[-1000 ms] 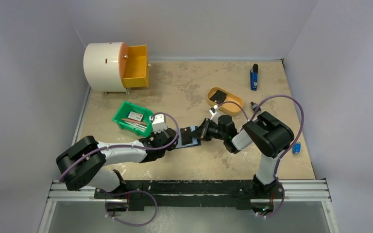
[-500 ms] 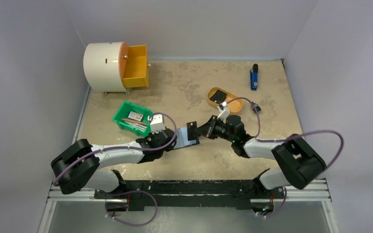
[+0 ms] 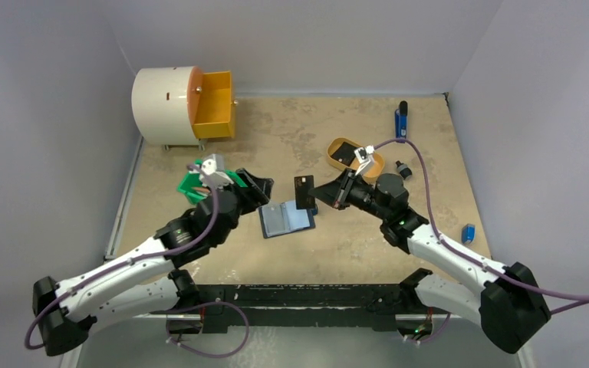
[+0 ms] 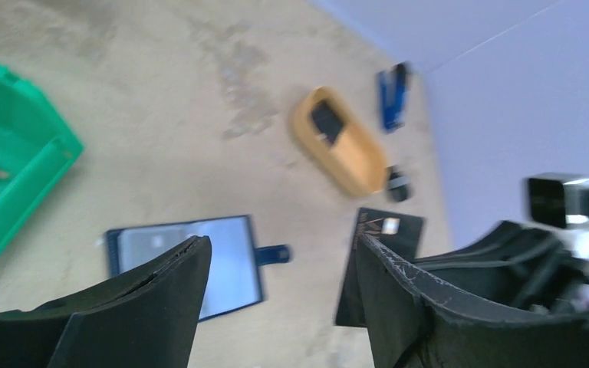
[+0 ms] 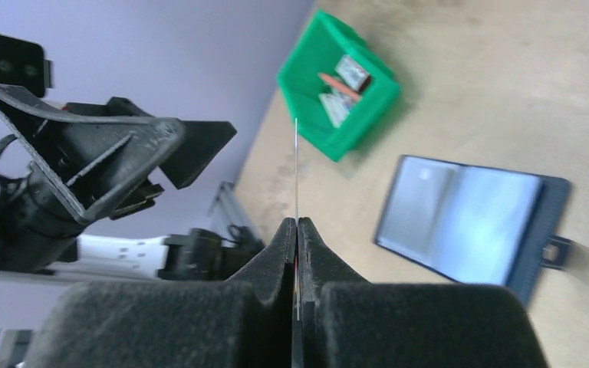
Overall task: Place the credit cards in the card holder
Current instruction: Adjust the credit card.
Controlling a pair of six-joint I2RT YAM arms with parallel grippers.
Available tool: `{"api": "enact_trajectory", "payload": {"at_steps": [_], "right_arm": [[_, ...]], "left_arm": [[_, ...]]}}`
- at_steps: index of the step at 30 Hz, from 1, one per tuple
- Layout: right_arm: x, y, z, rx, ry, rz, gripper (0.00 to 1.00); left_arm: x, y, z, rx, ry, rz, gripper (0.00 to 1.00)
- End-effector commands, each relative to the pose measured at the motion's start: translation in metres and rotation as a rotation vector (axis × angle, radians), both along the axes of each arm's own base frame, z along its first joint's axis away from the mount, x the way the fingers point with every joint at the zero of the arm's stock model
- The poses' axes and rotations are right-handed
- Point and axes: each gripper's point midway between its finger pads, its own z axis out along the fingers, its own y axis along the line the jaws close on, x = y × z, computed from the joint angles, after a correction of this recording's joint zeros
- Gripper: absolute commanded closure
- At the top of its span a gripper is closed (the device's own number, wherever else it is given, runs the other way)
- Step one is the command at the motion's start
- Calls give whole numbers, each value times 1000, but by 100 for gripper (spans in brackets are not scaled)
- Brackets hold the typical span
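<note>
The right gripper is pinching a dark credit card between fully closed fingers, holding it upright near the far right corner of the card holder. In the right wrist view the card is showing edge-on, as a thin line rising from the clamped pads. The card holder is lying open and flat on the desk between the two arms, with its clear pockets facing up and its snap tab sticking out toward the right. The left gripper is hovering near the holder's far left corner, its jaws standing wide apart with nothing between them. Just behind it a green bin is sitting with a few small items inside. A mustard-yellow oval tray is resting beyond the right gripper and is carrying one dark flat item. A blue object is lying near the far right corner, and a white drum with an open orange drawer is standing at the far left.
</note>
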Motion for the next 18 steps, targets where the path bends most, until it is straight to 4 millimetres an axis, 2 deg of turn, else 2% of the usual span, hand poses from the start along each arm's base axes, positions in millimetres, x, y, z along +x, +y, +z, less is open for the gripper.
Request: {"api": "enact_trajectory", "payload": {"at_steps": [1, 5, 7, 10, 11, 18], "right_arm": [[-14, 12, 65, 193, 14, 80, 100], [-16, 18, 99, 370, 169, 98, 100], [-14, 22, 110, 443, 272, 103, 100], [-14, 28, 128, 502, 324, 146, 100], [-13, 28, 131, 498, 337, 142, 100], [-19, 28, 133, 495, 356, 164, 100]], "left_arm": [[-6, -10, 62, -191, -151, -77, 30], [-8, -9, 90, -236, -201, -89, 29], [-8, -8, 96, -239, -217, -86, 29], [-10, -11, 96, -237, -218, -109, 29], [-11, -14, 104, -268, -238, -123, 30], [-31, -27, 125, -433, -306, -250, 30]]}}
